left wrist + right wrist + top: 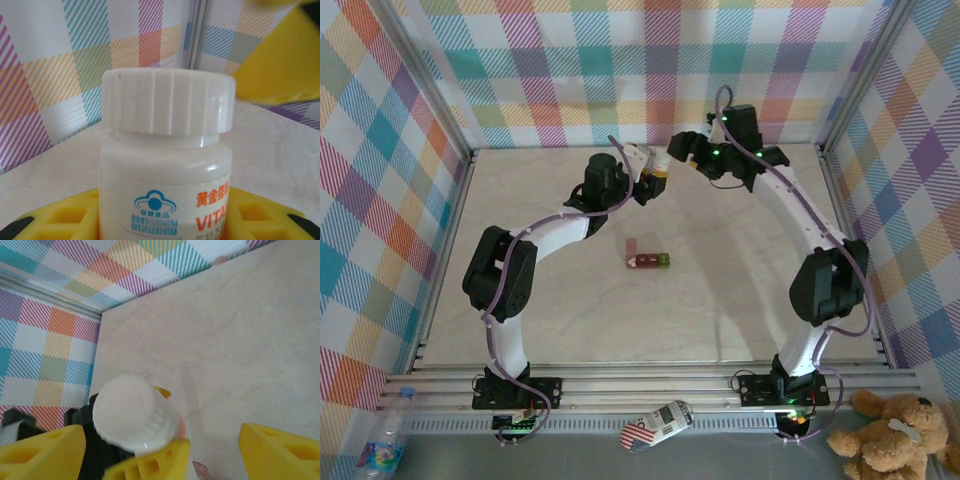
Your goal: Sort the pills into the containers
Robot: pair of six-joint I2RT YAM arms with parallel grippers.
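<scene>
Right now the main risk sits at the white pill bottle [165, 150], held off the table [570, 320] at about 12 o'clock from the containers [647, 259]. The left gripper [645, 180] is clamped on the bottle's lower body, its yellow fingers [60, 217] pressing from both sides. The right gripper [682, 150] hovers at the bottle's 2 o'clock with its jaws spread wide on either side of the ribbed white cap [134, 412], not touching it.

The cap is on, so opening it is probably the step in hand. If the right jaws close off-centre, they could shove the bottle sideways in the left grip. A twist against smooth plastic might make the bottle spin or slip out and roll away. Once the cap is off, any tilt could spill pills across the table.

No loose pills can be seen. The containers are a short joined row near the table's middle, dark red with the green end toward 3 o'clock, well apart from both grippers. They look tiny, so pouring would likely overshoot them.

Nothing stands between the bottle and the containers. Outside the frame, a water bottle [385, 440] lies at 7 o'clock and a teddy bear [895, 435] at 5 o'clock, both out of the way.
</scene>
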